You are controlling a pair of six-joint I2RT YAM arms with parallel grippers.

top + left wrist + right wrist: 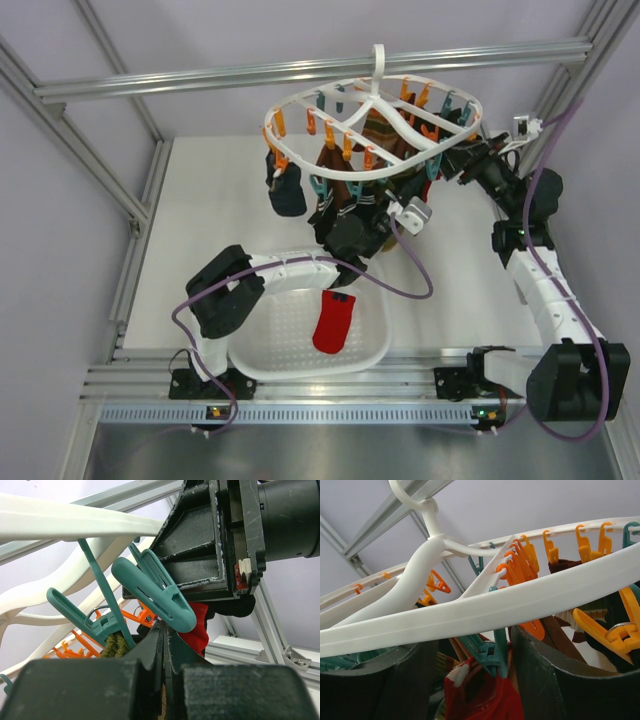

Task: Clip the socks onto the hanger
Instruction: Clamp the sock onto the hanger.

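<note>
The white ring hanger (372, 112) hangs from the top rail with orange and teal clips. One red sock (333, 320) lies in the white basket (262, 352). A second red sock (485, 697) sits right under a teal clip (496, 652) on the ring's right side. It also shows in the left wrist view (198, 628). My left gripper (398, 192) reaches up under the hanger. Its fingers are pressed together (166, 626), and the red sock sticks out at their tips beside the teal clip (152, 592). My right gripper (446, 165) is open (470, 655), a finger on each side of that clip and sock.
A dark navy sock (287, 192) and brown striped socks (345, 182) hang from clips on the hanger's near side. The right gripper's black body (220, 535) is close above the left fingertips. Aluminium frame posts (140, 210) stand at both sides.
</note>
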